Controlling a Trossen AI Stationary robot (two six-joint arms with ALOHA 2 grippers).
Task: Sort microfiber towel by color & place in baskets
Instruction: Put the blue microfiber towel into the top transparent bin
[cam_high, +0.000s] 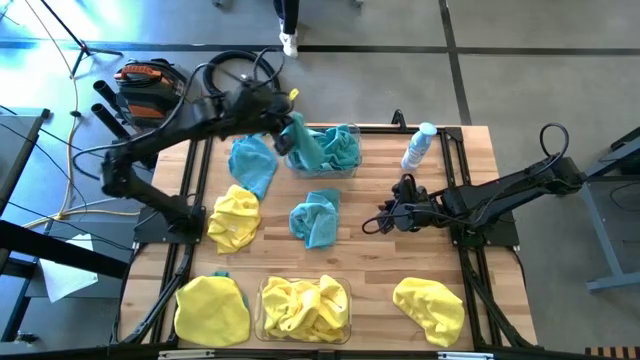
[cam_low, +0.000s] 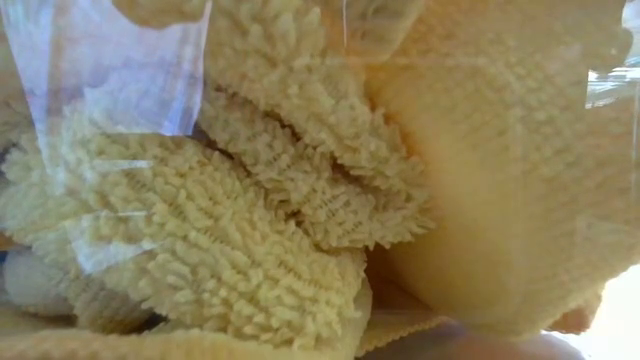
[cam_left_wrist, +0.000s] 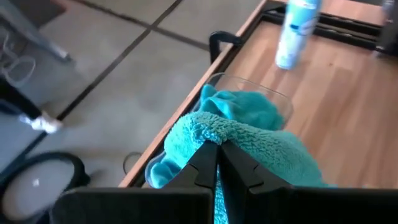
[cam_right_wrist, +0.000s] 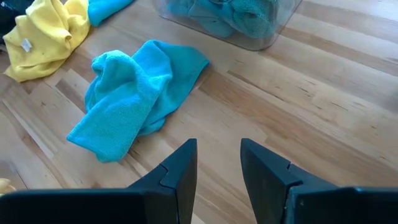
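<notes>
My left gripper (cam_high: 291, 128) is shut on a teal towel (cam_high: 304, 143) over the left end of the far clear basket (cam_high: 350, 168), which has teal towels (cam_left_wrist: 249, 106) in it. My right gripper (cam_right_wrist: 217, 158) stands open above the table's middle, right of a crumpled teal towel (cam_right_wrist: 134, 99) lying on the wood. Another teal towel (cam_high: 252, 162) lies left of the far basket. The near basket (cam_high: 262, 322) holds yellow towels (cam_low: 250, 230). Loose yellow towels lie at the left (cam_high: 233, 216), near left (cam_high: 212, 310) and near right (cam_high: 430, 306). My left gripper pinches a bunched fold of the teal towel (cam_left_wrist: 214, 134) between its two fingers, coming slanting down from the table's left side. The cloth bulges over the fingertips (cam_left_wrist: 205, 163) and hangs slack below them, over the basket; whether its lower end touches the towels inside, I cannot tell.
A white-and-light-blue bottle (cam_high: 418, 147) stands right of the far basket. Black frame rails run along the table's far edge (cam_left_wrist: 239, 37). Bare wood lies between my right gripper and the far basket (cam_right_wrist: 311, 87).
</notes>
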